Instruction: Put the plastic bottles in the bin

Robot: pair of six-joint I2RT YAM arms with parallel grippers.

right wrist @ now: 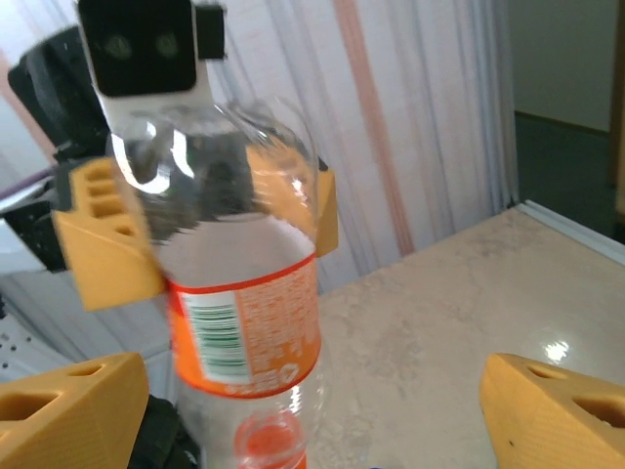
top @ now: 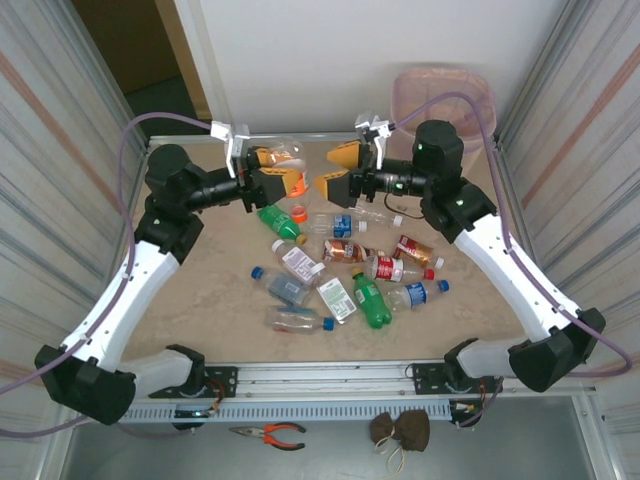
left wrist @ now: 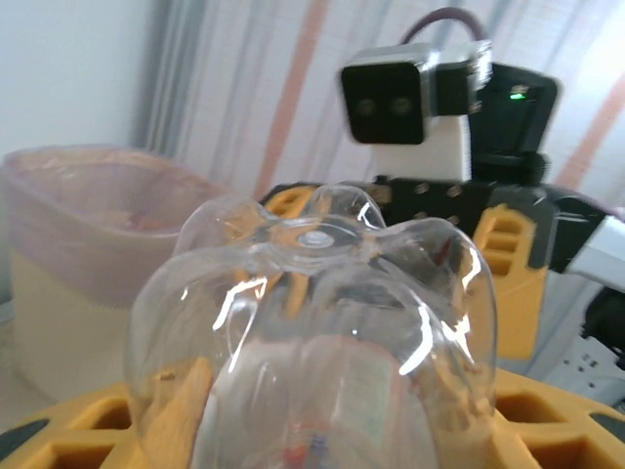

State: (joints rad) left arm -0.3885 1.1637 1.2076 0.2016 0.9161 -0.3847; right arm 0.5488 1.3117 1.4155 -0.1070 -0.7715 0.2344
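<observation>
One clear orange-labelled bottle (right wrist: 244,322) clamped aloft in the left claw (top: 280,170), held out before the wide-open, empty right claw (top: 338,171) — probably a hand-over toward the bin (top: 445,95) at far right — other bottles (top: 372,300) scattered on the tabletop (top: 220,300).

Top camera looks down from behind; wrist cameras face each other closely, sharing the clear orange-labelled plastic bottle (right wrist: 242,327).

Bright, even overhead light casts only soft shadows on the pale table (top: 210,290), while white glints streak the clear bottle (left wrist: 322,293), soft-focused and blurred at close range in both wrist views.
</observation>
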